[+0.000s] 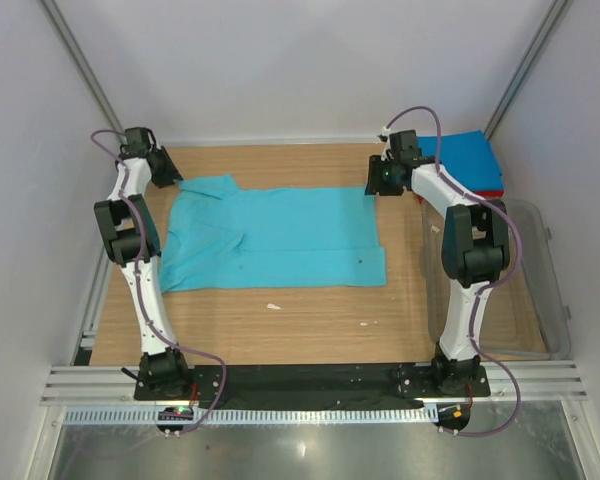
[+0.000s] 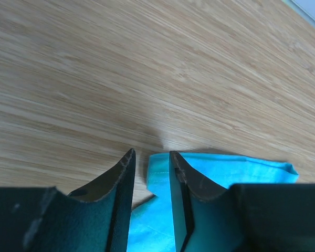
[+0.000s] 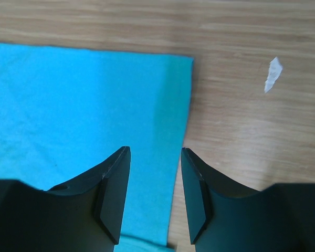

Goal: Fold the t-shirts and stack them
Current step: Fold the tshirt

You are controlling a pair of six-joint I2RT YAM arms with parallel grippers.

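Note:
A turquoise t-shirt (image 1: 280,235) lies spread flat across the middle of the wooden table (image 1: 310,320). At the back right, a folded blue t-shirt (image 1: 465,160) rests on a folded red one (image 1: 488,192), of which only an edge shows. My left gripper (image 1: 173,175) is at the turquoise shirt's back left corner. In the left wrist view it (image 2: 151,155) is open, and the cloth corner (image 2: 158,170) lies between its jaws. My right gripper (image 1: 377,183) is at the shirt's back right corner. It (image 3: 155,150) is open over the shirt's side edge (image 3: 184,105).
A clear plastic tub (image 1: 545,300) stands along the table's right side, next to the right arm. Small white scraps (image 1: 273,306) lie on the wood in front of the shirt, and another scrap (image 3: 273,73) lies near the right gripper. White walls close in the back and sides.

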